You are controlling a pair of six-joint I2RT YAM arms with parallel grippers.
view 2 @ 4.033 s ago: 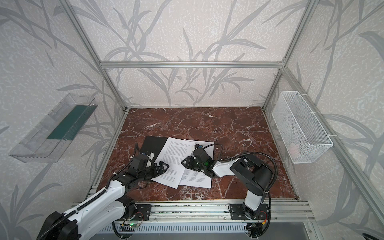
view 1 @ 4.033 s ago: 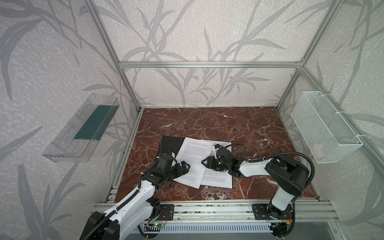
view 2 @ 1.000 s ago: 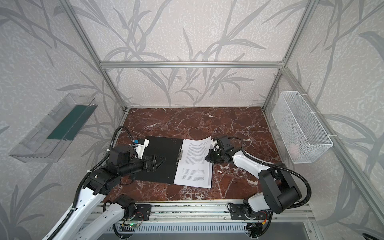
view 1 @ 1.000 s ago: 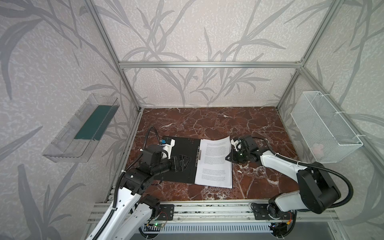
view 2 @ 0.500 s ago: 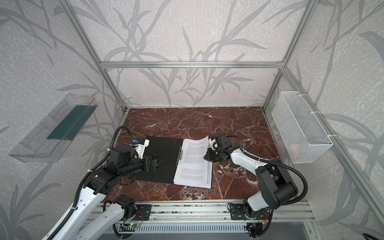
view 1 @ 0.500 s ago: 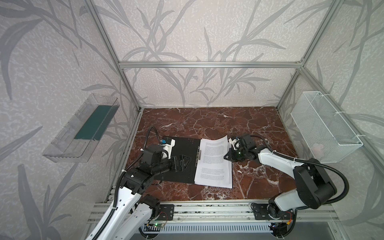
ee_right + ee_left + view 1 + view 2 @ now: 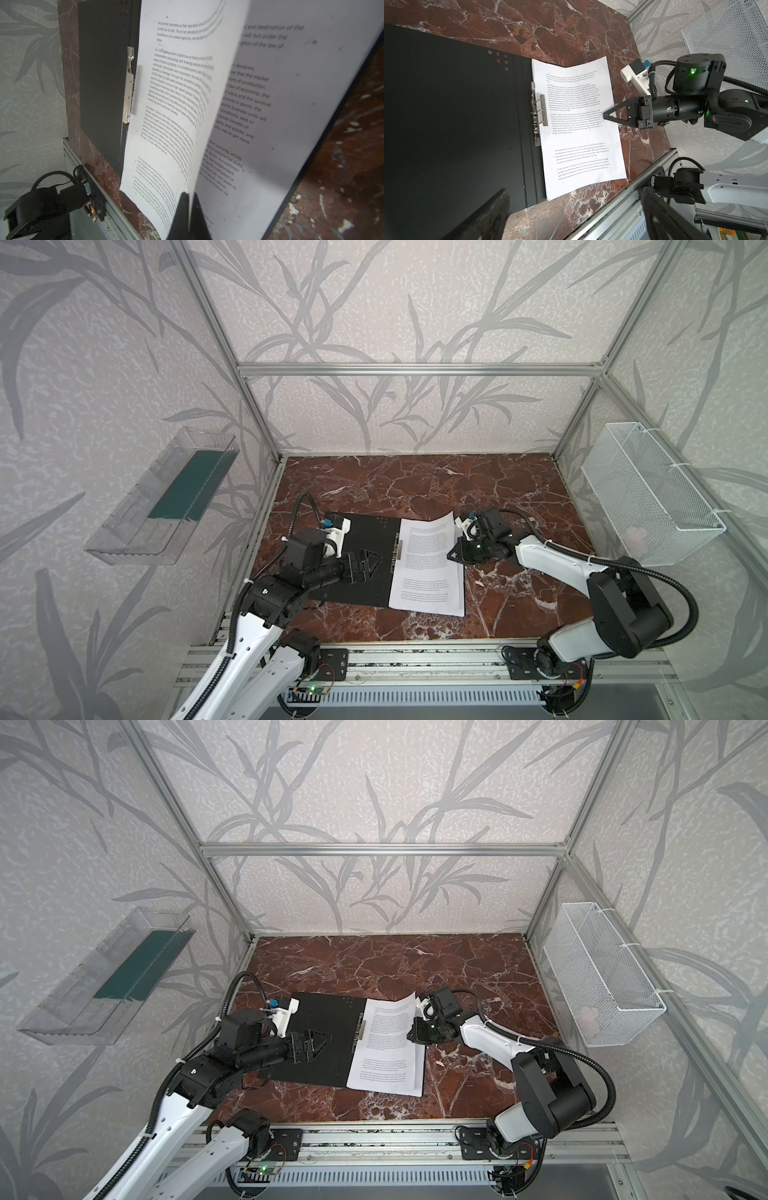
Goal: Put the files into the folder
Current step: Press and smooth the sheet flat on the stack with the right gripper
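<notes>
You are looking at the folder (image 7: 370, 531) lying open and flat on the marble table (image 7: 415, 485), black inside facing up. The files (image 7: 428, 568) are resting on its right half, just beside the metal spine clip (image 7: 538, 112).

In both top views the right gripper (image 7: 451, 554) is sitting at the right edge of the files, but its tips are too small there to read. The left wrist view is showing you more: the right gripper (image 7: 604, 115) is drawn to a point, touching the paper's edge about halfway along, and the far corner of the sheet is curling up.

Only the right wrist view is giving you the grasp itself. There the right gripper (image 7: 189, 199) is clenched on one sheet, whose edge is rising out of the tips. More printed paper is lying flat beneath it, and the folder's dark rim is showing past that.

The left gripper (image 7: 372, 562) is hanging over the bare left half of the folder. In the left wrist view its fingers (image 7: 492, 214) are spread wide apart, released, gripping nothing.
</notes>
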